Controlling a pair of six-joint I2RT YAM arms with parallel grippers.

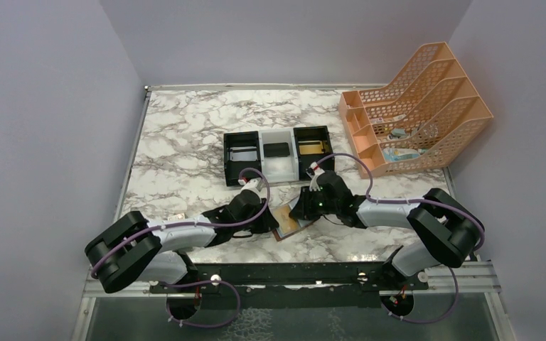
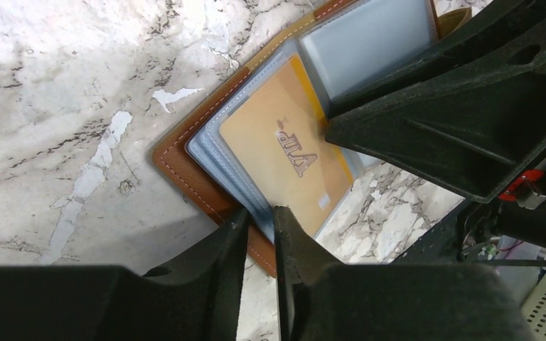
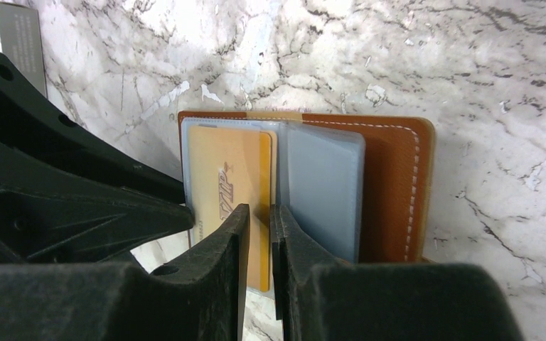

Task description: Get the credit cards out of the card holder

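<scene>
Brown stitched leather, the card holder lies open flat just in front of the tray, where our left gripper sets its fingers nearly together round a corner of the soft blue-grey sleeves, seemingly to steady them; whether they grip we cannot tell. Further right, the right gripper closes in on the edge of a stiff, glossy gold card, likely to slide it out.

Robot lab test cell. Evidence: L arm + R arm bolted to metal rail, bottom of frame; marble-look tabletop boxed in by plain lilac walls, left/back/right; few props: tray centre, orange file rack upper right.
</scene>
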